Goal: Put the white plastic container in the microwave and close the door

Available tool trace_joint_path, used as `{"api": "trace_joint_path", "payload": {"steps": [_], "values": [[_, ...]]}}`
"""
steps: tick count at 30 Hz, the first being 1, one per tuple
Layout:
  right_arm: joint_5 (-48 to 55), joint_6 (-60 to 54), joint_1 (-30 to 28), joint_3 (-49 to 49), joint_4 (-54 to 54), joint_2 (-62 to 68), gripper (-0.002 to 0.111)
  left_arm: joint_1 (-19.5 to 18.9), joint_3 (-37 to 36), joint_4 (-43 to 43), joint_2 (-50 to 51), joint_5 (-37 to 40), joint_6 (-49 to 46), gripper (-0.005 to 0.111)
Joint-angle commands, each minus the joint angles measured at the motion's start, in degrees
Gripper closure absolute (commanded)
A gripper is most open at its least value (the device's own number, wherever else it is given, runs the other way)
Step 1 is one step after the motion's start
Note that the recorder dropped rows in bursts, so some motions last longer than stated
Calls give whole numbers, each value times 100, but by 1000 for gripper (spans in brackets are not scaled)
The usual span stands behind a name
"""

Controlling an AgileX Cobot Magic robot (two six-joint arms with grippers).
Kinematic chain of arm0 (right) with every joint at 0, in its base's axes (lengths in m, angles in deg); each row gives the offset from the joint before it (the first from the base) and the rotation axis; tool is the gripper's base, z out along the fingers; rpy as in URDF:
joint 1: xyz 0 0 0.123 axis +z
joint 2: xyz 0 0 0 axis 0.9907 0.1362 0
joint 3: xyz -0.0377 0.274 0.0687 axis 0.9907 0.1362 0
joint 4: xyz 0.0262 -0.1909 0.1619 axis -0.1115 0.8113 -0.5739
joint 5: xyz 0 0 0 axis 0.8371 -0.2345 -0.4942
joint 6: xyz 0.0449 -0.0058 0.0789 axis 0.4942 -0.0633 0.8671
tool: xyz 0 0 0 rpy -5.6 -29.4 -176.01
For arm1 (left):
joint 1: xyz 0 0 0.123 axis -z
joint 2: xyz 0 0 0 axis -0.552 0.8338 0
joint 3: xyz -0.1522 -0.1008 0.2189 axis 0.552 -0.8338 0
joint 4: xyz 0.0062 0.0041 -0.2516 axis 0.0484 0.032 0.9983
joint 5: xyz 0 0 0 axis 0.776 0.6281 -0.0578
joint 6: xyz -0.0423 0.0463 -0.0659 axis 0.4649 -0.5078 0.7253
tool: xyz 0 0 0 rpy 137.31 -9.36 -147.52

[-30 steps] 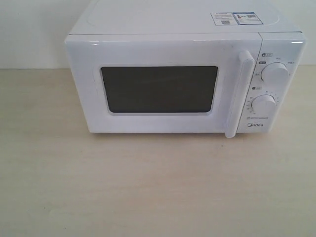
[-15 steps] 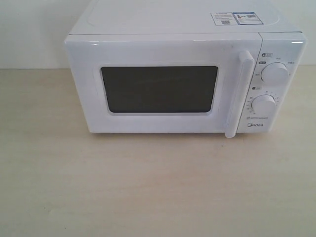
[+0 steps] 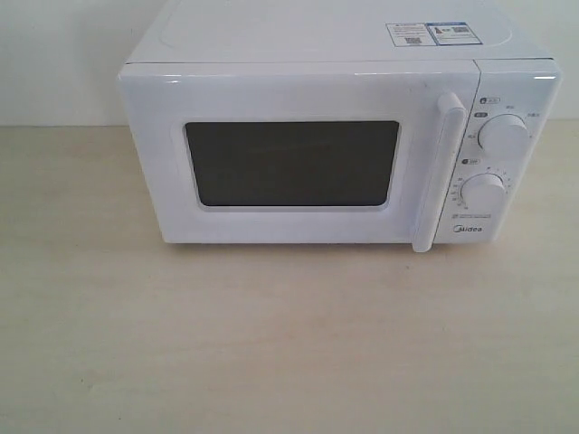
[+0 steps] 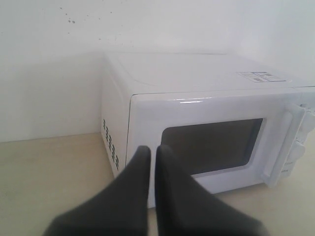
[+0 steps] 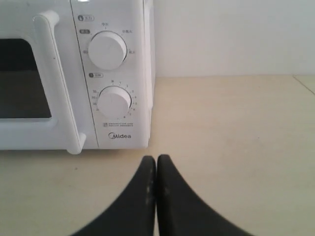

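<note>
- Microwave [image 3: 308, 54] stands on bench [image 3: 271, 344]; door [image 3: 289, 95] closed.
- Left claw [image 4: 152, 148] pressed together, empty.
- Right claw [image 5: 156, 158] pressed together, empty, facing dials [image 5: 107, 50].

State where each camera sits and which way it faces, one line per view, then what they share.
Exterior: in front of and slightly above the microwave, facing its closed door; no robot part shows.
Left wrist: behind the left claw, facing the microwave's vented side and door.
Right wrist: behind the right claw, low over the table, facing the dial panel and handle.
Shared: all three show the handle.
</note>
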Motion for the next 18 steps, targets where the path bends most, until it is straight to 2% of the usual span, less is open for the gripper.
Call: {"api": "trace_joint_path", "payload": {"steps": [1, 5, 18], "values": [[136, -52, -17, 14, -91, -36, 109, 18, -25, -9, -13, -18, 41, 102], [612, -64, -7, 14, -91, -36, 109, 18, -25, -9, -13, -18, 41, 102], [587, -113, 4, 14, -91, -36, 109, 18, -25, -9, -13, -30, 41, 102]]}}
